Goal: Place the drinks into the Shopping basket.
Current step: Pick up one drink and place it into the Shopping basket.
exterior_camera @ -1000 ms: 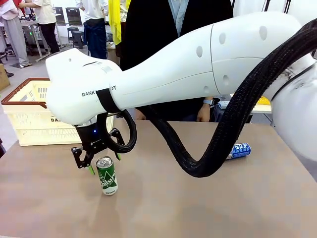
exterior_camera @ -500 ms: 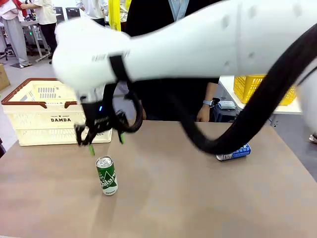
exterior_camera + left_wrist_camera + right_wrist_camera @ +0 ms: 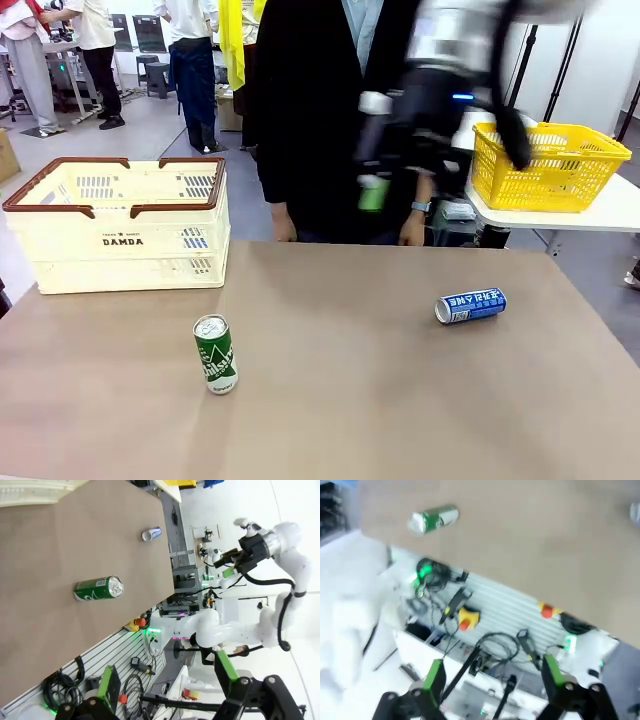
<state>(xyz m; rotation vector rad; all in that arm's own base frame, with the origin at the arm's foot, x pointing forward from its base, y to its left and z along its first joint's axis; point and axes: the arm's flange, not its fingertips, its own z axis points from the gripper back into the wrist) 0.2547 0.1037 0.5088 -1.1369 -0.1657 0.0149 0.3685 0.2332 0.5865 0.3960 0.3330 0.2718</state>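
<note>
The basket sat far left. Nearer and to its right, a green can stood upright, top up. At right, a blue can lay on its side, long axis left-right, top pointing left. The left gripper and right gripper were spread wide, empty.

Glossy metal green can on matt brown table; vented plastic Shopping basket.
</note>
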